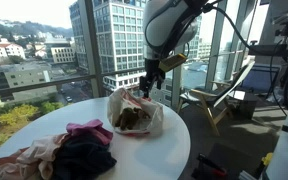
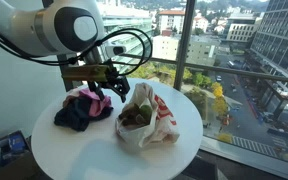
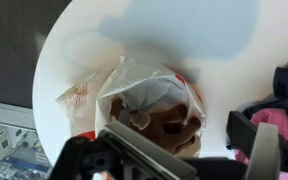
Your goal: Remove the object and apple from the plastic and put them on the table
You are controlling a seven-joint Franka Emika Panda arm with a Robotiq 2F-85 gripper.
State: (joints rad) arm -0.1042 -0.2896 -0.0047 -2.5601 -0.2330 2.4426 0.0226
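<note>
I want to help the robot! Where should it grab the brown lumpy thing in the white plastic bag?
Probably across the top of the brown lumpy thing, coming straight down. The white plastic bag with red print lies open upward and its walls wrap the sides, so only the top is free. The gripper hangs above.
</note>
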